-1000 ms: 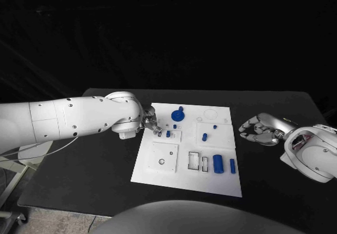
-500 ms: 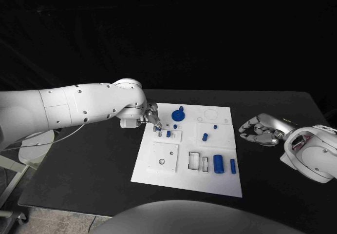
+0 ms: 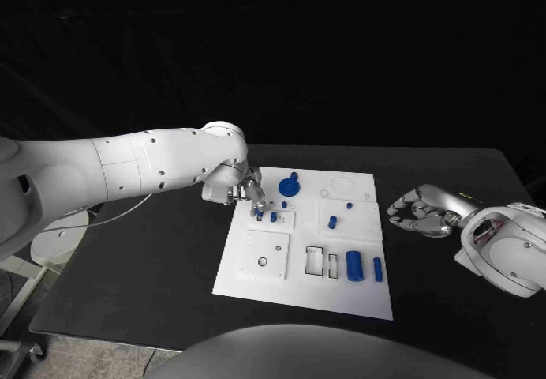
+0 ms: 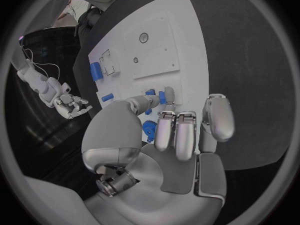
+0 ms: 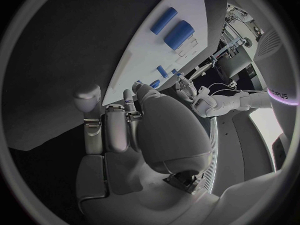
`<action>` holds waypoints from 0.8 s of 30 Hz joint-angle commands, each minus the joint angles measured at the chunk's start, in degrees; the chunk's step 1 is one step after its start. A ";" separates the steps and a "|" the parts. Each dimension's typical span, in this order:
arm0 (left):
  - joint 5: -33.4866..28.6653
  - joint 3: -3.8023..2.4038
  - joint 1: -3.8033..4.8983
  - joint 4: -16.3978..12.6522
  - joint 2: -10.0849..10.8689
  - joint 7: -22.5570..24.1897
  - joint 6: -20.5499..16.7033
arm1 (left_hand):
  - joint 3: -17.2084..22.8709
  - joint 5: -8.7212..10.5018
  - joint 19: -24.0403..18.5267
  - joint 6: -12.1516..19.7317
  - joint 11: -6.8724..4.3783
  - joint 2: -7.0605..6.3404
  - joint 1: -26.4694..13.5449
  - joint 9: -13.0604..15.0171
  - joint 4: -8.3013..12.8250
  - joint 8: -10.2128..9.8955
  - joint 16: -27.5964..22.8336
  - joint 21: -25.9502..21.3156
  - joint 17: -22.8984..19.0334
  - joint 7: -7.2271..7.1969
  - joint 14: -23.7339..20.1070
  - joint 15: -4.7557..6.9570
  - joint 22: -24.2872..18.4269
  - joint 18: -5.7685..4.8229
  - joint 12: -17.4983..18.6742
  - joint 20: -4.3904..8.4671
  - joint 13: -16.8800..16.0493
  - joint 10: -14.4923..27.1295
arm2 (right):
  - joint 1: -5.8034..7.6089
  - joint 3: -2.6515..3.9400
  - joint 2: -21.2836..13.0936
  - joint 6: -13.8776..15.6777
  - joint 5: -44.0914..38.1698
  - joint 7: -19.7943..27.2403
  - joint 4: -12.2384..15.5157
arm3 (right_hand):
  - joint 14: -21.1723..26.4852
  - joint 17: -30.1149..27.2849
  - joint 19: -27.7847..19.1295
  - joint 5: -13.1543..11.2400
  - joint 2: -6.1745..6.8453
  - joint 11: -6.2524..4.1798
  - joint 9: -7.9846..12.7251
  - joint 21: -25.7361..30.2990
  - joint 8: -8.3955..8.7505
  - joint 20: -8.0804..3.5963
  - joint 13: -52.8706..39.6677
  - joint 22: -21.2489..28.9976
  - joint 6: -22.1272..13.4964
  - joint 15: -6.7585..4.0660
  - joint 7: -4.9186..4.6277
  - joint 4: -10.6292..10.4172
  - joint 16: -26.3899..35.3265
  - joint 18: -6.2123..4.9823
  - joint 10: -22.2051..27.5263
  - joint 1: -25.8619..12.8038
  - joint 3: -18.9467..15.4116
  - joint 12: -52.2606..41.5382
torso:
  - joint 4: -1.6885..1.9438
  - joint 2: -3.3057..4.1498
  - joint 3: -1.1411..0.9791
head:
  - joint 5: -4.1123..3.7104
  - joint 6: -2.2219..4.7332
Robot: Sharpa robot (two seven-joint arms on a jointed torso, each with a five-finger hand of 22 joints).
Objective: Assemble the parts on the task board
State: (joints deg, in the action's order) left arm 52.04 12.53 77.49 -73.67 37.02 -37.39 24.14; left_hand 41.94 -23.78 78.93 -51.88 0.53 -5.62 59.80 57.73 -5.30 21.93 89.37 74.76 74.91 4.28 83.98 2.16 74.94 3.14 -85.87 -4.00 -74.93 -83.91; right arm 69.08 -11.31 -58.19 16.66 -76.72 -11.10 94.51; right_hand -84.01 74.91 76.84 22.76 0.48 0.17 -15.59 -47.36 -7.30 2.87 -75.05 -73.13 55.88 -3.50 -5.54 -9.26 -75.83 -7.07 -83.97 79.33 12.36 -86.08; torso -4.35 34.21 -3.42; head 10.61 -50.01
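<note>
Table [image 3: 136, 260]: black, task board [image 3: 273, 288] white, lying flat.
Left hand [image 3: 244, 192]: fingertips over small blue parts [image 3: 273, 215]; grasp unclear.
Right hand [image 3: 424, 211]: curled, empty, beside the board.
Blue cylinder [image 3: 354, 265]: long axis runs near-to-far.

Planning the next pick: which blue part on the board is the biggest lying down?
The thick blue cylinder near the task board's front edge; the slim rod beside it is much thinner.

1. Flat rectangular white plastic task board [image 3: 259, 284], marked with thin outlines.
2. Small plastic parts: round blue disc [image 3: 289, 187], blue cylinder [image 3: 354, 264], slim blue bar [image 3: 376, 269].
3. Matte black table [image 3: 148, 268].
4. Silver metal left hand [image 3: 246, 192], silver right hand [image 3: 420, 211]; glossy white arms.
</note>
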 commanded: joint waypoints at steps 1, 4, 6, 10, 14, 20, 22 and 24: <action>-0.49 0.01 0.01 0.41 -0.35 0.14 0.61 | 2.23 0.32 -0.33 0.38 -0.19 0.34 -0.19 0.06 2.77 0.10 -0.20 -0.22 13.70 -0.06 4.85 0.10 9.87 0.77 0.29 -0.13 -12.16 -1.74 | -0.03 0.01 -0.01 -0.58 -0.02 -0.23 0.05 | -2.65 2.09 -0.45 0.32 -0.18 0.52 0.04 0.36 0.04 0.09 -11.13 0.09 0.34 0.31 -0.18 0.00 0.27 -0.69 -2.17 0.32 0.37 0.21 | 0.01 -0.05 0.00 | -0.04 0.01; 0.14 0.02 -0.07 0.46 -0.43 0.35 -0.72 | 1.54 0.41 -0.32 0.65 -0.05 0.69 -0.63 0.08 2.83 0.05 -0.20 -0.19 13.68 0.05 4.84 0.01 9.89 0.75 0.28 -0.20 -12.16 -1.74 | -0.03 0.01 -0.02 -0.51 -0.02 -0.19 0.05 | -2.65 2.09 -0.45 0.32 -0.18 0.52 0.04 0.36 0.04 0.09 -11.13 0.09 0.34 0.31 -0.18 0.00 0.27 -0.69 -2.17 0.32 0.37 0.21 | 0.04 -0.05 -0.01 | -0.03 0.01; 0.88 0.02 -0.15 0.29 -0.37 0.49 -1.93 | 1.11 0.36 -0.34 0.77 -0.01 0.97 -0.84 0.08 2.79 0.03 -0.23 -0.22 13.63 0.09 4.79 -0.05 9.88 0.76 0.37 -0.24 -12.11 -1.66 | -0.04 0.01 0.00 -0.49 -0.02 -0.15 0.03 | -2.65 2.09 -0.45 0.32 -0.18 0.52 0.04 0.36 0.04 0.09 -11.13 0.09 0.34 0.31 -0.18 0.00 0.27 -0.69 -2.17 0.32 0.37 0.21 | 0.04 -0.03 0.00 | -0.05 0.01; 2.71 0.04 -0.38 -0.54 0.02 0.58 -3.91 | 0.72 0.28 -0.28 0.91 0.03 1.28 -1.00 0.06 2.74 -0.01 -0.24 -0.12 13.61 0.12 4.78 -0.10 9.91 0.73 0.38 -0.28 -12.10 -1.64 | -0.08 0.01 -0.02 -0.49 -0.02 -0.13 0.02 | -2.65 2.09 -0.45 0.32 -0.18 0.52 0.04 0.36 0.04 0.09 -11.13 0.09 0.34 0.31 -0.18 0.00 0.27 -0.69 -2.17 0.32 0.37 0.21 | 0.04 -0.03 -0.01 | -0.06 0.01; 4.45 0.07 -0.66 -1.73 0.64 0.42 -4.92 | 0.33 0.26 -0.22 0.96 0.05 1.38 -1.10 0.06 2.74 -0.01 -0.21 -0.04 13.67 0.13 4.82 -0.13 9.94 0.71 0.32 -0.31 -12.14 -1.69 | -0.12 0.01 -0.05 -0.51 -0.02 -0.13 -0.01 | -2.62 2.05 -0.50 0.33 -0.19 0.54 0.03 0.50 0.02 0.12 -11.11 0.12 0.38 0.34 -0.19 0.03 0.32 -0.70 -2.15 0.30 0.44 0.23 | 0.03 -0.05 0.02 | -0.04 0.01; 5.54 0.13 -1.16 -2.59 1.15 0.13 -5.31 | -0.30 0.18 -0.14 0.99 0.06 1.65 -1.22 0.07 2.72 0.01 -0.17 0.07 13.74 0.12 4.88 -0.15 9.98 0.68 0.24 -0.35 -12.19 -1.77 | -0.18 0.00 -0.01 -0.54 -0.01 -0.11 -0.05 | -2.60 2.03 -0.52 0.33 -0.19 0.55 0.03 0.54 0.02 0.13 -11.10 0.13 0.39 0.34 -0.19 0.04 0.34 -0.71 -2.14 0.29 0.47 0.24 | 0.06 -0.08 -0.01 | 0.06 0.01; 5.79 0.15 -1.40 -2.70 1.25 0.05 -5.37 | -0.41 0.15 -0.12 1.00 0.06 1.72 -1.23 0.06 2.72 0.01 -0.17 0.10 13.72 0.11 4.87 -0.15 9.99 0.68 0.22 -0.36 -12.21 -1.79 | -0.21 0.00 0.00 -0.56 -0.01 -0.10 -0.04 | -2.60 2.03 -0.52 0.33 -0.19 0.55 0.03 0.54 0.02 0.13 -11.10 0.13 0.39 0.34 -0.19 0.04 0.34 -0.71 -2.14 0.29 0.47 0.24 | 0.07 -0.08 0.00 | -0.06 0.01; 5.94 0.17 -1.64 -2.76 1.36 -0.02 -5.45 | -0.44 0.14 -0.12 1.00 0.06 1.74 -1.23 0.06 2.72 0.01 -0.17 0.10 13.72 0.11 4.87 -0.15 9.99 0.68 0.24 -0.36 -12.19 -1.77 | -0.22 0.00 -0.03 -0.60 -0.01 -0.12 -0.03 | -2.60 2.03 -0.52 0.33 -0.19 0.55 0.03 0.54 0.02 0.13 -11.10 0.13 0.39 0.34 -0.19 0.04 0.34 -0.71 -2.14 0.29 0.47 0.24 | 0.05 -0.06 0.01 | -0.04 0.01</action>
State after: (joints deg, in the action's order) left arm 56.32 12.68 75.94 -76.27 38.36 -37.35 19.48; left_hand 41.25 -23.36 78.93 -51.05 0.53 -4.57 58.38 57.74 -3.15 21.92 89.37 74.76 74.90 4.49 83.98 2.16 74.92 3.13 -85.87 -4.00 -74.93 -83.91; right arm 68.89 -11.31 -58.21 16.63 -76.68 -11.10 94.48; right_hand -84.01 74.91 76.64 22.76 0.48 0.17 -15.58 -47.03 -7.30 3.08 -75.05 -73.05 55.88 -3.50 -5.54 -9.09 -75.83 -7.07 -83.97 79.33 12.53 -86.24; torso -4.29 34.13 -3.41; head 10.63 -50.01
